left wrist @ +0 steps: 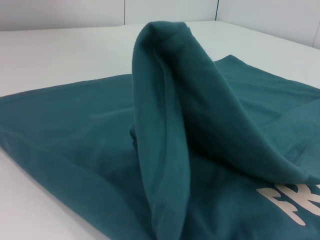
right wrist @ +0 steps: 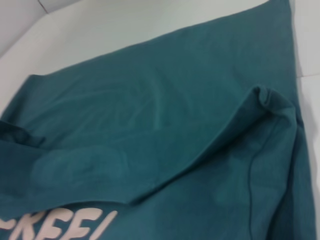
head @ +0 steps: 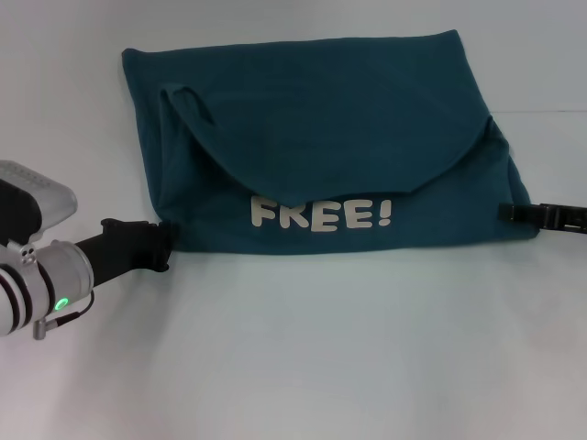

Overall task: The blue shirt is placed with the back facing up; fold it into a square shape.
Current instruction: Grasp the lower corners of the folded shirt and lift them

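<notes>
The blue shirt (head: 321, 137) lies folded on the white table, with a curved flap turned over its middle and white letters "FREE!" (head: 321, 214) along its near edge. My left gripper (head: 165, 244) is at the shirt's near left corner, shut on the fabric. A ridge of cloth (left wrist: 165, 150) rises from that corner in the left wrist view. My right gripper (head: 506, 212) reaches in from the right, its tip touching the shirt's near right edge. The right wrist view shows the shirt (right wrist: 150, 110) with a raised fold running across it.
The white table (head: 303, 357) spreads in front of the shirt and around it. A small loop of cloth (head: 188, 101) stands up near the shirt's far left corner.
</notes>
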